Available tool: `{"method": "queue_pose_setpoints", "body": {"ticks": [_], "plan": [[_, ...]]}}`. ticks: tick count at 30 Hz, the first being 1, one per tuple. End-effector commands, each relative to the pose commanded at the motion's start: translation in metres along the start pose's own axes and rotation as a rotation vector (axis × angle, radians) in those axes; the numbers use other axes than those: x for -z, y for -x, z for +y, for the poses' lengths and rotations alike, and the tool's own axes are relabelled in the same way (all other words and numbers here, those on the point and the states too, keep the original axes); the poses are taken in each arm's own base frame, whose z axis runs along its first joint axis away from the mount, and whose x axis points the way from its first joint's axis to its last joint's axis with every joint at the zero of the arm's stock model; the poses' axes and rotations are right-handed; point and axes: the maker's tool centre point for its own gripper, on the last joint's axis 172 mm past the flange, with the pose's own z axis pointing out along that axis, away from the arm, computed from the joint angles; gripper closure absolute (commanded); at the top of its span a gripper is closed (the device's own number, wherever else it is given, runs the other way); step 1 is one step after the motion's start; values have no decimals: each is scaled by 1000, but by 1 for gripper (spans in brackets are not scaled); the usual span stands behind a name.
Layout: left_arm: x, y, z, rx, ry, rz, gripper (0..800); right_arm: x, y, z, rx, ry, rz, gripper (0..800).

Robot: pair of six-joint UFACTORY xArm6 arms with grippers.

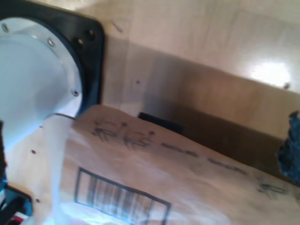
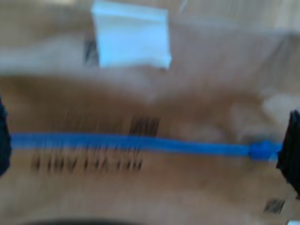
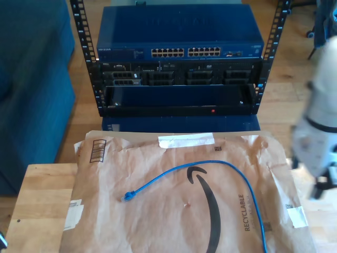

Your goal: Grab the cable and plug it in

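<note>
The bright blue cable [image 3: 210,164] lies in an arc on brown packing paper [image 3: 158,221]. One blue-booted plug end [image 3: 128,196] points toward the exterior view's left, and the other end runs off the near edge. In the second wrist view the cable [image 2: 131,142] stretches between the dark fingers of my second gripper [image 2: 145,145], which is open above it. Its plug boot [image 2: 260,150] is close to one finger [image 2: 291,150]. My first gripper [image 1: 146,154] is open over the paper's barcoded part [image 1: 122,197], holding nothing.
A rack holds a blue network switch [image 3: 179,37] with a row of ports [image 3: 185,52], behind the wooden table [image 3: 42,205]. A blurred white arm [image 3: 318,121] stands at the exterior view's right. A white robot base on a black plate [image 1: 37,70] sits beside the paper. White tape [image 2: 130,35] is stuck to the paper.
</note>
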Motion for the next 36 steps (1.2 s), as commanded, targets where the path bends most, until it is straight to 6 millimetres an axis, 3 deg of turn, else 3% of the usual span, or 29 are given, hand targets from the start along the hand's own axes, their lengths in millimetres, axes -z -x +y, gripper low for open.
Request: {"method": "queue_pose_setpoints", "body": {"ticks": [4, 8, 13, 22, 26, 36], "plan": [[-3, 13, 4, -1, -7, -24, 0, 2, 67, -27, 89, -38, 13, 4], [-4, 27, 8, 4, 4, -79, 0, -1, 135, -41, 159, -17, -9, 4], [-5, 29, 9, 8, 2, -88, 0, -19, 202, -62, 220, -5, -50, 4], [-15, 29, 10, 33, -38, -97, 0, -37, 244, -106, 246, -70, -77, 8], [-15, 29, 24, 48, -1, -95, 0, -55, 259, -106, 272, -45, -64, 8], [-23, 30, 24, 55, -27, -107, 0, -96, 265, -116, 272, 16, -41, 48]]}}
